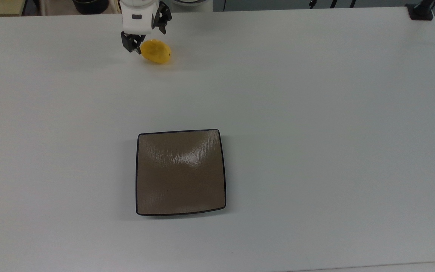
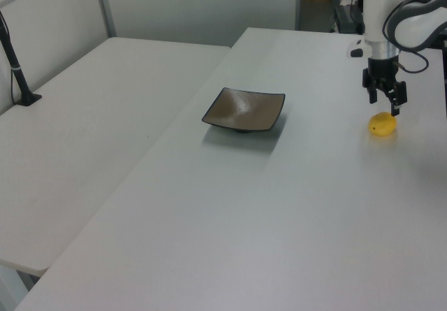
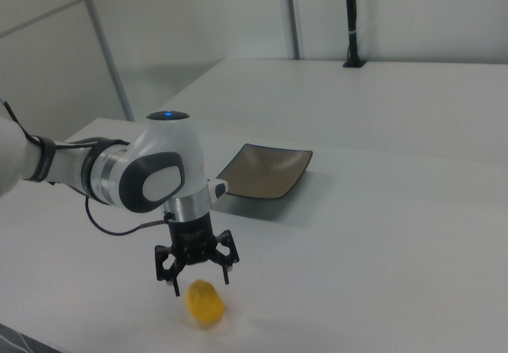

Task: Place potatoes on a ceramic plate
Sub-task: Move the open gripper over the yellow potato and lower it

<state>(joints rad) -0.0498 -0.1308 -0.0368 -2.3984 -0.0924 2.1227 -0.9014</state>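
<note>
White tabletop [image 1: 315, 113] spreads across the top view, with a second white table [image 2: 84, 129] butted against it on the left view's left. Next in size is the robot arm [image 3: 119, 174], white with dark joint bands, reaching over the table edge and pointing its wrist straight down.

The ceramic plate [image 1: 181, 172] sits flat near the middle of the table, square, glossy grey-brown with a thin black rim, nothing on it. In the right view it [image 3: 266, 170] lies beyond the arm, well apart from the wrist.

The gripper [image 1: 137, 43] hangs just above the table, its black fingers spread apart and holding nothing. In the right view it [image 3: 196, 280] stands directly over the yellow lump, fingertips just above its top; I cannot tell whether they touch it.

The yellow lump [image 1: 156, 51] rests on the bare table, well apart from the plate, toward the top view's upper left. In the left view it [image 2: 382, 124] lies just below the gripper [image 2: 385, 103].
</note>
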